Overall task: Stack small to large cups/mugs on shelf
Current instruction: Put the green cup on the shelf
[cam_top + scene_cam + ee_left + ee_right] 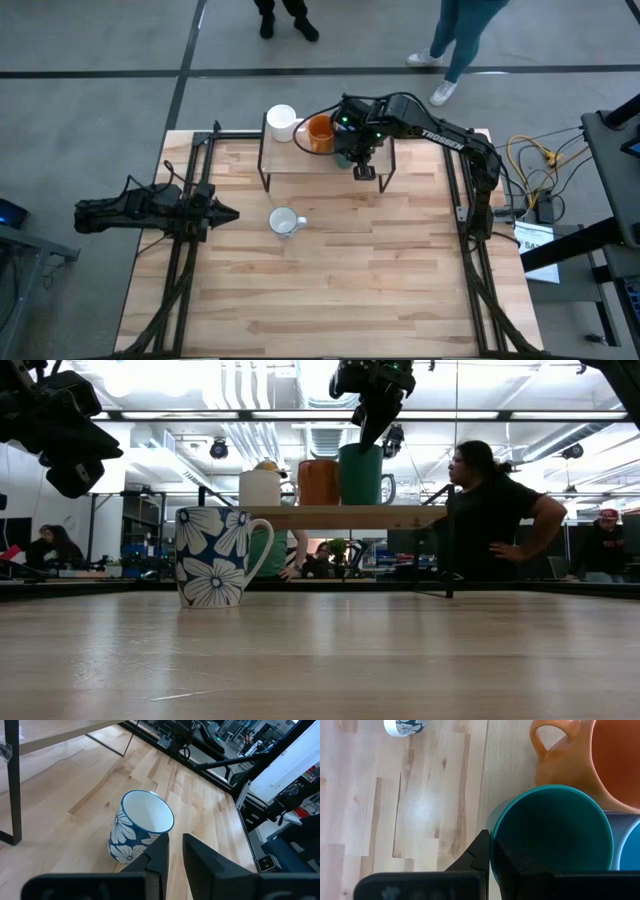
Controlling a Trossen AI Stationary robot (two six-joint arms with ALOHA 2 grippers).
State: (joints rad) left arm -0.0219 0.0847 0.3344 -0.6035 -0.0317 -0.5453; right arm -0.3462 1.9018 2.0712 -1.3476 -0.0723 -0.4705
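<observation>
The shelf [300, 165] stands at the table's far side and carries a plain white mug [281, 122], an orange mug [320, 132] and a dark green cup [361, 474] in a row. A light blue mug [631, 847] shows just beyond the green cup. My right gripper [492, 852] hangs over the shelf, shut on the green cup. A white mug with a dark blue flower pattern [285, 221] stands upright on the table in front of the shelf. My left gripper [175, 852] is shut, empty, just left of that mug. My right gripper pinches the dark green cup's rim [495, 832] on the side away from the orange mug, one finger [481, 851] outside the wall and one finger [516, 862] inside. The fingers come from above, pointing down. The cup stands upright on the shelf top.
The shelf's thin black legs [12, 780] stand close to the patterned mug. Bare tabletop [330, 290] stretches toward the near edge. People [490, 510] sit and stand in the room beyond the table's far edge.
</observation>
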